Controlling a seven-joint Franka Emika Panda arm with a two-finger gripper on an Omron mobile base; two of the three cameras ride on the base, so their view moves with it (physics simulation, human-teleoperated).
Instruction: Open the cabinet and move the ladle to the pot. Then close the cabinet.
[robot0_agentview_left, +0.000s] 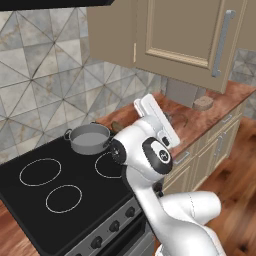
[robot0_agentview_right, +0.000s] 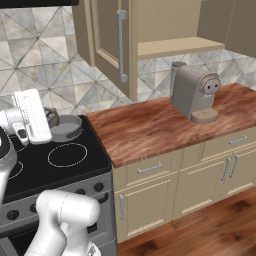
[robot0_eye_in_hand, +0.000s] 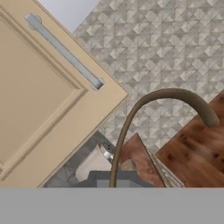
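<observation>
The gripper (robot0_eye_in_hand: 114, 183) is pinched tight on the ladle (robot0_eye_in_hand: 144, 105), whose thin curved handle arcs up from the fingers. It hangs just beside the pot (robot0_agentview_left: 89, 138) on the far right of the stove (robot0_agentview_left: 55, 197). Above, the cabinet (robot0_agentview_left: 190, 37) stands with a door swung open. The coffee machine (robot0_agentview_right: 194, 93) sits on the wooden counter (robot0_agentview_right: 150, 127) to the right.

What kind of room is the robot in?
A kitchen, it looks like. There is a black stove with a grey pot on it, a wooden counter holding a coffee machine, and a tan cabinet on the tiled wall with its door open.
</observation>
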